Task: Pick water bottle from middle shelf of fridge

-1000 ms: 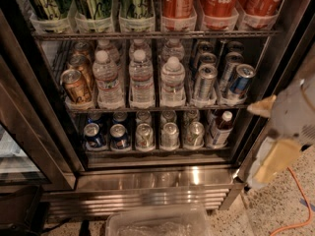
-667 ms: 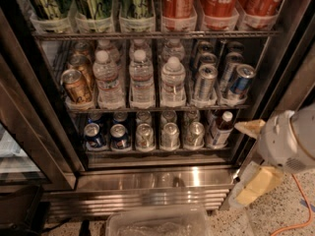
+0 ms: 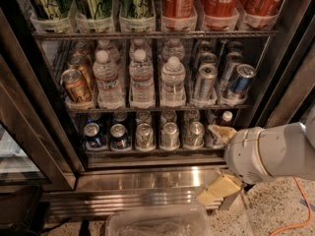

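One clear plastic bin (image 3: 157,222) lies nearest, at the bottom edge, in front of the fridge (image 3: 147,178) base. White arm (image 3: 275,151) enters from the right, low, over speckled floor (image 3: 275,213); orange cable (image 3: 298,208) runs on the floor beneath it. Tool (image 3: 205,163) sits at the arm's left end, level with the stainless base and the bottom rack; its two yellowish fingers (image 3: 219,132) stand wide apart, one above the other, nothing between them. Bottom rack: short cans (image 3: 144,134) in a row. Middle shelf (image 3: 157,108): water bottle (image 3: 173,80) upright at the front of the rightmost of three bottle lanes, more alike beside and behind it; bronze cans (image 3: 75,85) to the left, slim cans (image 3: 204,82) to the right. Tool is well below the water bottle, not touching. Top rack, farthest: green-labelled cans (image 3: 93,1), Coca-Cola cans (image 3: 219,1).
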Controlling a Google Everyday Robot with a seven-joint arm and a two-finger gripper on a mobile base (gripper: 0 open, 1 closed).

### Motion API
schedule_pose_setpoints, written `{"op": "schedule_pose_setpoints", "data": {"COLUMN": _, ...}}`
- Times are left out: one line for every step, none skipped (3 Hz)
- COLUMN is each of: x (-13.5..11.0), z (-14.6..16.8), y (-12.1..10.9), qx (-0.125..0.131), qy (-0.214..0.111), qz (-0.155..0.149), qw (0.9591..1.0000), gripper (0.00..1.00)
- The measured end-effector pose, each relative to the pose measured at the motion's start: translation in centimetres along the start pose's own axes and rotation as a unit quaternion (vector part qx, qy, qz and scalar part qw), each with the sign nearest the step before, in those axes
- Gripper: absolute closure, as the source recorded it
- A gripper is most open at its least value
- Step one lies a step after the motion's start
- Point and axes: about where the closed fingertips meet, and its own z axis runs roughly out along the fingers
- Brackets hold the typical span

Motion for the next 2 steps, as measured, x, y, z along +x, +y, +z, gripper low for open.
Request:
{"op": "schedule_pose_setpoints", "data": {"x": 0.0, "z": 0.0, "y": 0.0, "qx": 0.000, "qy": 0.000, "qz": 0.000, "qw": 1.0000, "gripper": 0.00}}
{"op": "schedule_pose_setpoints", "data": {"x": -0.2, "z": 1.6, "y": -1.1, "qx": 0.023, "qy": -0.028, "qz": 0.021, "qw": 0.9991, "gripper": 0.00}}
